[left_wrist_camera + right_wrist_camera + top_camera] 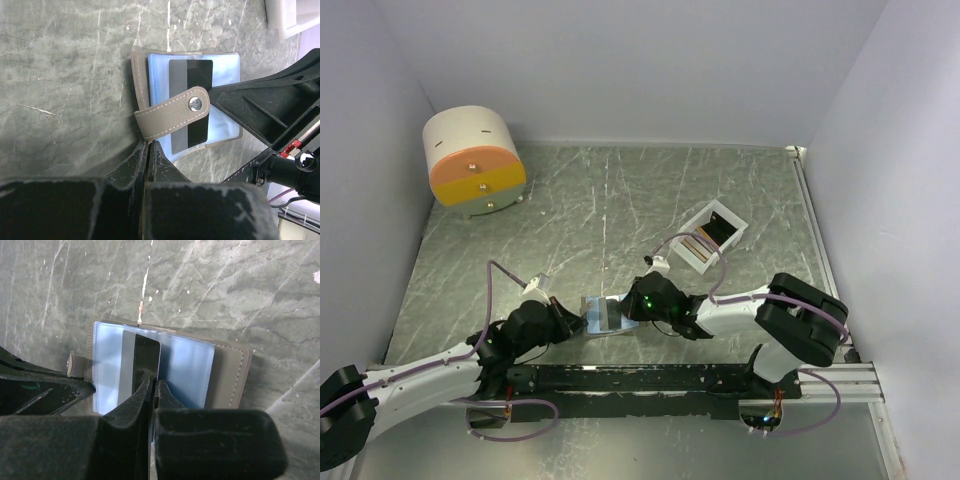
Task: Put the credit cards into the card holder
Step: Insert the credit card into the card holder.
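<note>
At the near middle of the grey marbled table [620, 190], just ahead of the arm bases, we see the right gripper [153, 386] closed tight on the near edge of a thin dark plastic card with a grey stripe [146, 357]. The card's far end lies over the light blue sleeves of the small taupe-grey bifold card holder [230, 375], which is spread open flat. Facing it, the left gripper [149, 148] is closed too, seemingly pinching the root of the taupe snap tab [170, 117], which arches across the card. We judge this card to be mid-insertion; whether its tip is already under a sleeve lip we cannot tell. The next move calls for sliding it in squarely while the left arm pins the holder and draws the tab aside. Farther right, a white slotted tray [696, 219] holds what look like further cards.
</note>
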Action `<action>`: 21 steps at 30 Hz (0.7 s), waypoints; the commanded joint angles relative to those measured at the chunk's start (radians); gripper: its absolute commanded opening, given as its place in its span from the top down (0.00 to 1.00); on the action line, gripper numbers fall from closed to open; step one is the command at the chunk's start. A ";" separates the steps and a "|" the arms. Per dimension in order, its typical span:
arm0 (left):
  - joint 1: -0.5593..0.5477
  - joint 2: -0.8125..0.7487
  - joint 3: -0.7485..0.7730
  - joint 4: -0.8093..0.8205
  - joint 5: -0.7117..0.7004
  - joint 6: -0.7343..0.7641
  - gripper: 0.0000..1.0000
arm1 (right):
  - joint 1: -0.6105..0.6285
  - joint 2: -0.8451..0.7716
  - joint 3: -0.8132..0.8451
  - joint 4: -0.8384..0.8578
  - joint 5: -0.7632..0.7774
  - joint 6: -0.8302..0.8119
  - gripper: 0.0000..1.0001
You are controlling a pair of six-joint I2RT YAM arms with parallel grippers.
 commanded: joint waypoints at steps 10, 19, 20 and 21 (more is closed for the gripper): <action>-0.005 -0.017 -0.023 0.003 -0.005 0.012 0.93 | 0.006 -0.035 0.080 -0.191 0.044 -0.120 0.69; -0.005 0.009 -0.022 0.028 0.004 0.011 0.93 | 0.008 0.017 0.056 -0.094 -0.038 -0.081 0.65; -0.005 0.008 -0.022 0.028 0.004 0.011 0.93 | 0.007 0.016 0.052 -0.079 -0.045 -0.079 0.65; -0.005 0.008 -0.022 0.029 0.004 0.013 0.93 | 0.008 0.013 0.047 -0.066 -0.051 -0.078 0.66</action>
